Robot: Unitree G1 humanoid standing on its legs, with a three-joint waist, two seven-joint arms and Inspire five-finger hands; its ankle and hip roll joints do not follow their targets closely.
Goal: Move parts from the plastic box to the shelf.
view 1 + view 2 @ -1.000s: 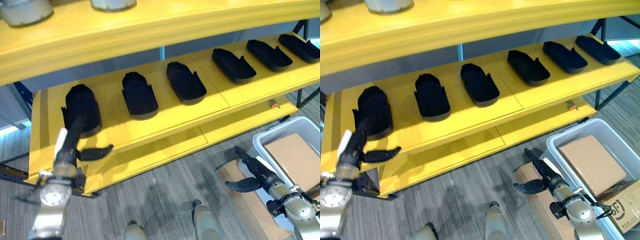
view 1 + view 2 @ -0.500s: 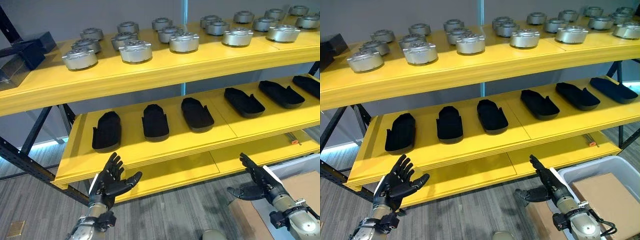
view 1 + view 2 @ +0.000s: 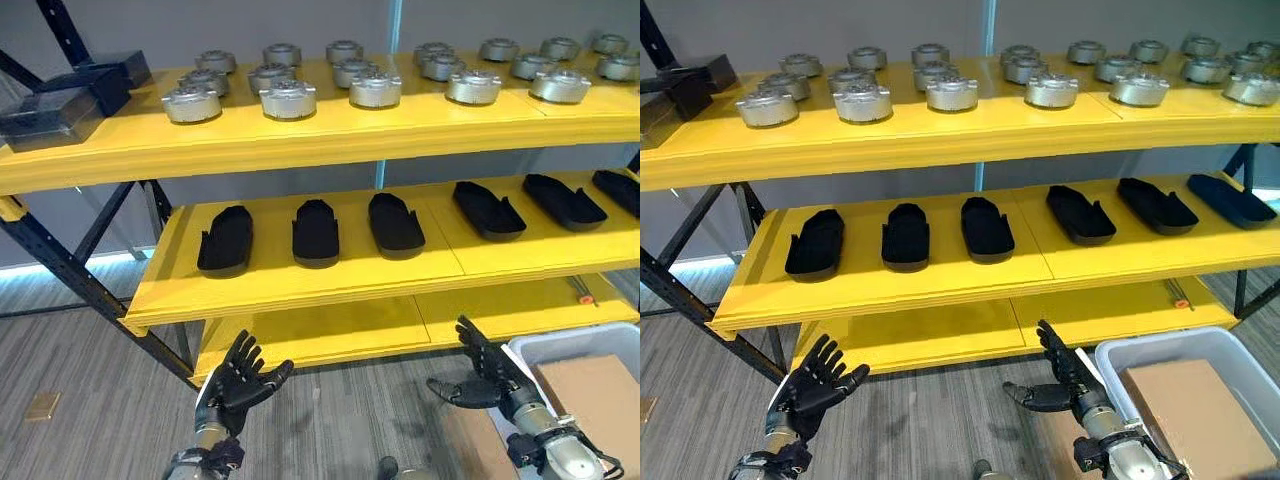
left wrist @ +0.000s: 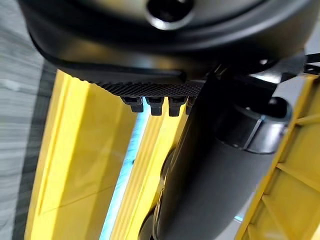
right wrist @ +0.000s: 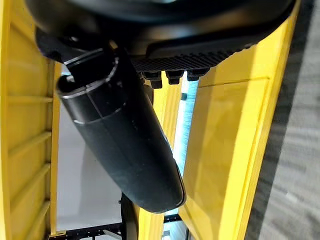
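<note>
Shelf (image 3: 300, 285): a yellow rack with three tiers is shown; the middle tier carries a row of black parts, the top tier a group of round metal parts (image 3: 288, 98), and the lowest tier is seen bare but for an orange-handled object at its right end.
Black parts (image 3: 906, 236): six are counted on the middle tier, laid side by side and apart from one another, all lengthwise front to back.
Plastic box (image 3: 1120, 356): a pale bin is seen on the floor at the robot's right, just beside the right robot hand; brown cardboard boxes lie inside it, so the parts left inside cannot be made out.
Left robot hand (image 3: 240, 377): held low in front of the lowest tier, fingers spread and straight, nothing grasped.
Right robot hand (image 3: 482, 367): held near the box rim, fingers extended and thumb out, released and empty.
Dark cases (image 3: 62, 100): stacked at the left end of the top tier, apart from the metal parts.
Progress: part of the transfer is judged done, since a full row is already placed on the middle tier; no part is in hand.
Remaining: the next step is judged to be a reach into the box for another part; how many are left cannot be told.
</note>
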